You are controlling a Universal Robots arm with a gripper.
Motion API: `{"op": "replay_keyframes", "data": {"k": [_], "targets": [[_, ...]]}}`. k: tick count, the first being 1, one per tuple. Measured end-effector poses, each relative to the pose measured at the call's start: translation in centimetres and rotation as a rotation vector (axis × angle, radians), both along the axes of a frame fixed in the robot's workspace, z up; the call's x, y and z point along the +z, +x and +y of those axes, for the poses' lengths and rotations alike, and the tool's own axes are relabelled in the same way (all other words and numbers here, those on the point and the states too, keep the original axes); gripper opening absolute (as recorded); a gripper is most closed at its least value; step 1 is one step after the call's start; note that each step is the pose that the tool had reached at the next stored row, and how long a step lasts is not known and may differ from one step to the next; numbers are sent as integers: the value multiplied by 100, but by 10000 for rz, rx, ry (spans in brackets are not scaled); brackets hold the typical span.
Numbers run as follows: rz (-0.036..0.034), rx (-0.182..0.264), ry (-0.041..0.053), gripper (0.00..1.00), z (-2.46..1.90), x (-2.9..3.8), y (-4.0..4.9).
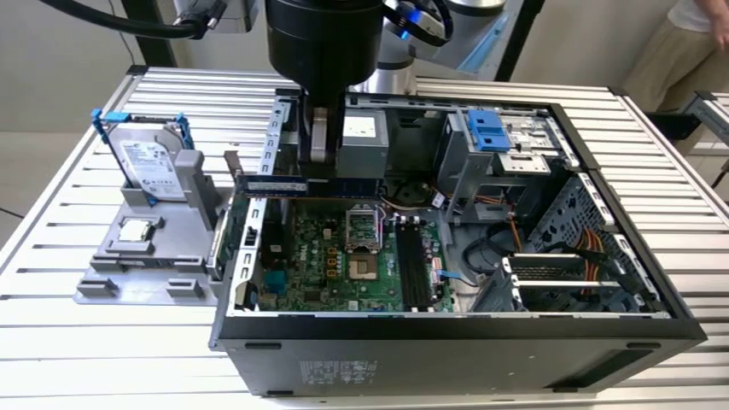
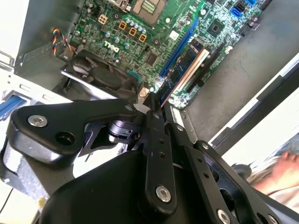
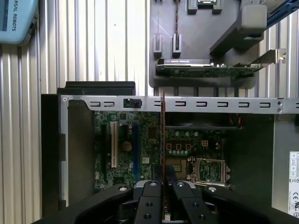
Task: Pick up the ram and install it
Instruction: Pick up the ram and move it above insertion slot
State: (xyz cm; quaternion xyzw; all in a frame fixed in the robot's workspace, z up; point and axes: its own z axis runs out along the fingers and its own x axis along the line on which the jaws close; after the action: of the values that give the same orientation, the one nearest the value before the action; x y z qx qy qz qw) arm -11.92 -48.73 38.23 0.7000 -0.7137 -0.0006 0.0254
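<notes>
Gripper (image 1: pixel 323 177) hangs over the open computer case (image 1: pixel 456 342), fingers pressed together on the ram (image 1: pixel 273 185), pinching it near mid-length. The ram is off the board and held level, long axis running from the exterior view's left to its right, over the end of the motherboard (image 1: pixel 330 265) farthest from that camera. It is not seated in any slot. In the first wrist view the ram (image 3: pixel 162 135) shows edge-on as a thin upright line rising from between the fingertips (image 3: pixel 150 189), with the board below it. The long black slots (image 1: pixel 411 265) lie on the board towards the exterior view's right of the stick and apart from it. Outside the case, on the exterior view's left, a grey fixture (image 1: pixel 102 286) stands on the slatted metal table (image 1: pixel 102 359). It carries a silver hard drive (image 1: pixel 152 166) upright in a blue bracket, and a small square CPU chip (image 1: pixel 137 229) lying flat nearer the camera. An expansion card (image 3: pixel 205 70) sits in the same fixture, just beside the case wall.
</notes>
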Motion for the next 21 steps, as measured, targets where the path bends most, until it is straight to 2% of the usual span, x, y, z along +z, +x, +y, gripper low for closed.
{"op": "replay_keyframes", "data": {"k": [21], "targets": [[0, -2, 0, 0, 0, 0, 124]]}}
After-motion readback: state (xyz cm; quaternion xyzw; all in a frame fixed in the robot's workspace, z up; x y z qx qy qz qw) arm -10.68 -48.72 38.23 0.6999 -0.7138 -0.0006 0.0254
